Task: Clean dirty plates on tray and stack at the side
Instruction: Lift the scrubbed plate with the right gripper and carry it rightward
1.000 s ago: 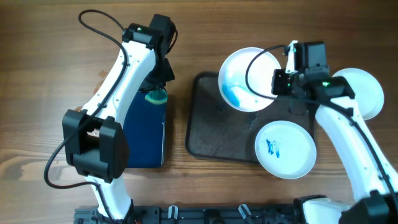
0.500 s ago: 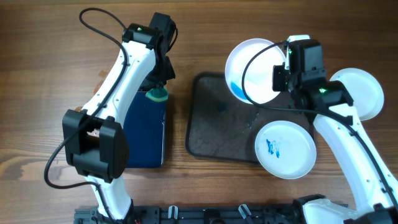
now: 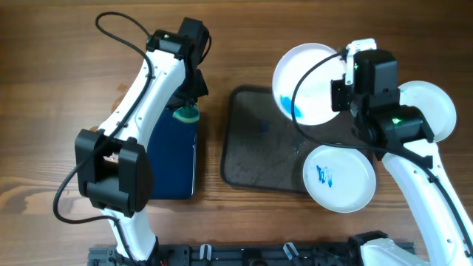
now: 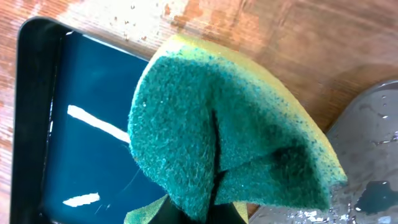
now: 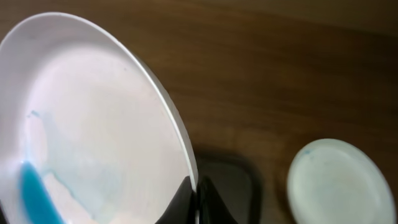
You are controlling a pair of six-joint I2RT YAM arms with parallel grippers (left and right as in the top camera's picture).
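Note:
My right gripper [image 3: 341, 94] is shut on the rim of a white plate [image 3: 309, 83] with a blue smear, held tilted above the far right of the dark grey-brown tray [image 3: 259, 140]. The wrist view shows the plate [image 5: 93, 124] pinched between the fingers [image 5: 196, 202]. A second smeared plate [image 3: 339, 176] lies at the tray's right front corner. A third plate [image 3: 429, 111] lies on the table at the far right, also in the right wrist view [image 5: 342, 183]. My left gripper [image 3: 188, 100] is shut on a green and yellow sponge [image 4: 224, 130], seen from overhead [image 3: 185, 114].
A smaller dark-blue tray [image 3: 174, 159] holding water lies left of the big tray; it also shows in the left wrist view [image 4: 81, 137]. Black cables loop over both arms. A black rail runs along the table's front edge [image 3: 244, 255].
My right gripper has lifted the smeared plate and carried it to the right and a little back. The left arm and sponge have not moved.

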